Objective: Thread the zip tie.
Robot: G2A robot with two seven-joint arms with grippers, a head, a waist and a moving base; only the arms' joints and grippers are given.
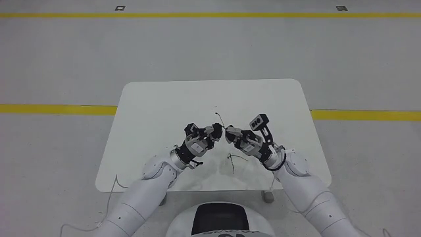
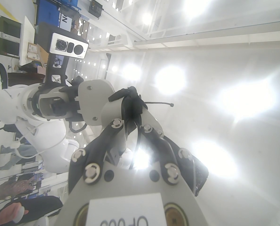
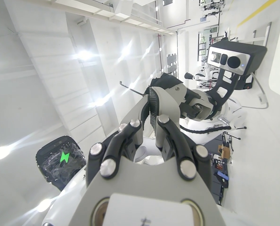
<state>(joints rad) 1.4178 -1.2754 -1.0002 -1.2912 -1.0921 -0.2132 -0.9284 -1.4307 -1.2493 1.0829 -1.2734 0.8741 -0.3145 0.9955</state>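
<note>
One black zip tie (image 2: 157,104) is held above the white surface (image 1: 151,131), over its near middle. Two pincers meet on it tip to tip. The left pincer (image 2: 130,109) and the right pincer (image 3: 151,97) are each pressed together, pinching it. A loose strand sticks up away from the surface.

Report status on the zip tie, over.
Left gripper and right gripper shut on zip tie, tips meeting above table. One tie end sticks out free. Threading cannot be confirmed.

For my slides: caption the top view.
Left gripper and right gripper meet over a white table, pinching a black zip tie.
</note>
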